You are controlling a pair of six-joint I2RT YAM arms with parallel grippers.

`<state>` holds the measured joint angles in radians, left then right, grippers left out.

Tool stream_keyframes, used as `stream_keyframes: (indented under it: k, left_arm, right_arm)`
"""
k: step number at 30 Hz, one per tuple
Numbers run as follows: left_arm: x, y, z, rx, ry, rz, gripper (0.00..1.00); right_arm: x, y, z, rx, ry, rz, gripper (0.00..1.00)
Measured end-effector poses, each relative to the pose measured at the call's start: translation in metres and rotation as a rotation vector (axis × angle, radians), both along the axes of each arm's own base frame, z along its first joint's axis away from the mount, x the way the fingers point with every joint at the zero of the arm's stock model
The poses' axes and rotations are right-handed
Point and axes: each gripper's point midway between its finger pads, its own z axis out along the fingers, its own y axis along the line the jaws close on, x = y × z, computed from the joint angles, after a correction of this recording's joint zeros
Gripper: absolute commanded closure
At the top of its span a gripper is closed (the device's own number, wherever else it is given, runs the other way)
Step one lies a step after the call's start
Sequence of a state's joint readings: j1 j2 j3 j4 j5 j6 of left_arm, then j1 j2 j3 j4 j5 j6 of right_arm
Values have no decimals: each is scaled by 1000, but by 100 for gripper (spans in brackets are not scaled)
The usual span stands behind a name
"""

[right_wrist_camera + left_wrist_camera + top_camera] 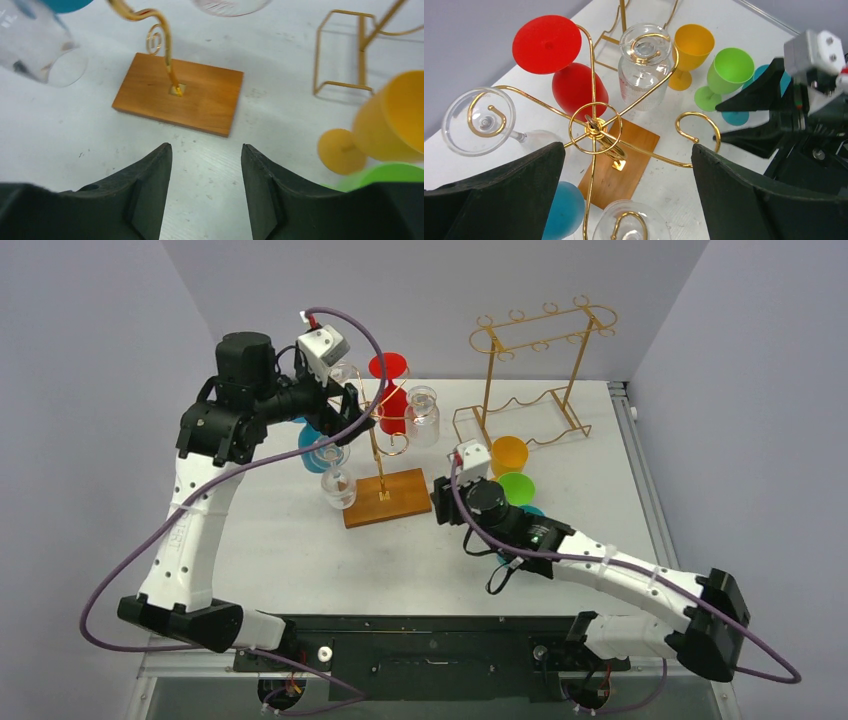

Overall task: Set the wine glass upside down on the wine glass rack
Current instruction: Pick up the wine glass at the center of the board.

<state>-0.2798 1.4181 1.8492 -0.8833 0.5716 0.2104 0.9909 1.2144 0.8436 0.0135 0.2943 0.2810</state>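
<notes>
Left claw [626,149] released, jaws wide, nothing in it, hovering over the top of the wine glass rack [595,131]. Clear wine glass [630,226] hangs upside down on a spiral arm of the rack, under that claw, untouched. Red glass [579,90], blue glass [566,210] and 2 other clear glasses [644,67] hang there too. Right claw [206,147] also released, empty, well above the table [300,560] just beside the rack's wooden base [210,100]. Orange glass [693,47] and green glass [729,67] stand upright nearby.

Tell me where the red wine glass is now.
In the top view, the red wine glass hangs upside down on the far side of the wine glass rack, just left of a clear glass.
</notes>
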Motion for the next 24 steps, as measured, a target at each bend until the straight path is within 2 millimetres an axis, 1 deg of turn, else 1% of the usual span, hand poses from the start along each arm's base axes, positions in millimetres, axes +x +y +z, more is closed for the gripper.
stream_keyframes:
  k: [2, 4, 7, 10, 13, 17, 20, 24]
  left_arm:
    - [-10, 3, 13, -14, -23, 7, 4]
    - [-20, 7, 23, -25, -42, 17, 4]
    - [-30, 10, 32, -29, -59, 22, 4]
    - [-36, 13, 31, -24, -49, 26, 4]
    - [-36, 13, 28, -19, -36, 29, 4]
    - [-37, 14, 24, -15, -23, 30, 4]
    - [-37, 14, 21, -12, -16, 29, 4]
    - [-38, 14, 17, -8, -7, 30, 4]
  right_arm:
    - [4, -26, 18, -2, 22, -90, 51]
    - [5, -54, 28, -18, 51, -177, 51]
    - [-3, -95, 31, -54, 93, -283, 52]
    - [-20, -120, 25, -89, 140, -319, 56]
    - [-33, -135, 15, -133, 190, -336, 58]
    - [-45, -147, -1, -198, 249, -351, 61]
    - [-48, -151, -5, -220, 267, -356, 63]
    - [-48, -150, -15, -240, 289, -361, 68]
